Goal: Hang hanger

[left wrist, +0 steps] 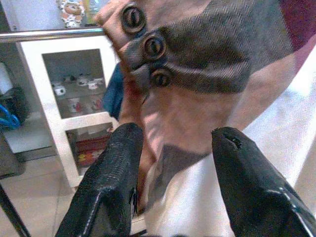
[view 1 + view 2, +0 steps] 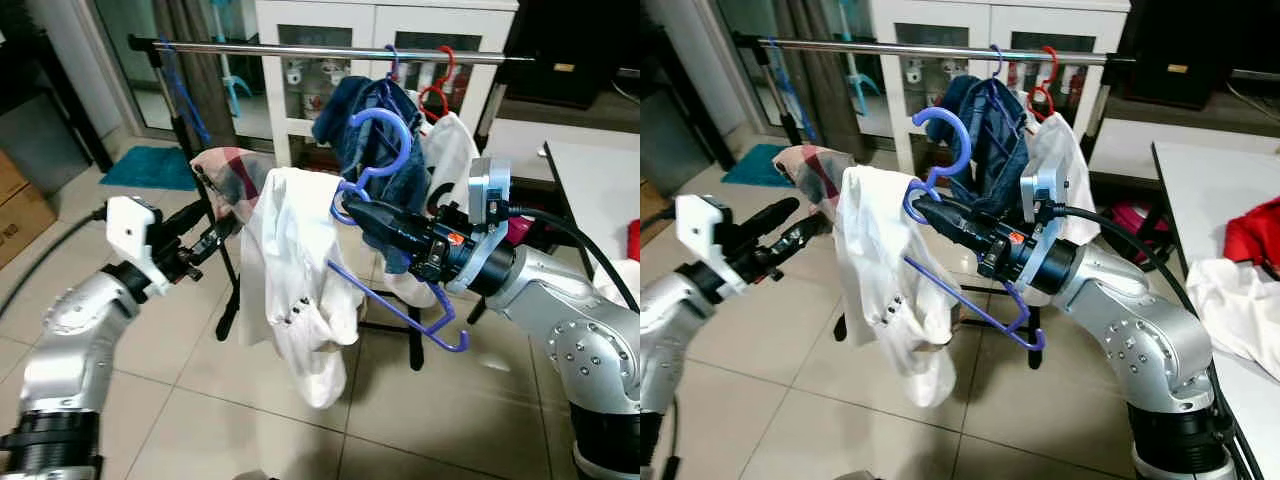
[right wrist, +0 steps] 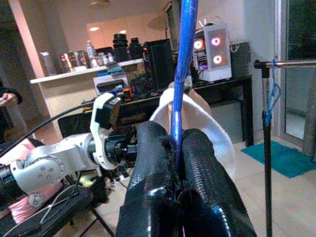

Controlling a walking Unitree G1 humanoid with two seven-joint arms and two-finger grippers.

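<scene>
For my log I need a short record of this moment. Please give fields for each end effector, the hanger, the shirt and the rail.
right end effector: shut on the blue hanger's neck, held below the rail
hanger: blue, hook up, tilted, not yet on the rail
shirt: white, draped on the hanger's one arm, hanging down
left end effector: open, at the checked cloth beside the shirt
rail: silver, horizontal, already bearing a dark blue garment and a red hanger

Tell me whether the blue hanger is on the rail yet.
Not yet. The blue hanger is clamped in the right gripper, its hook below the rail.
</scene>
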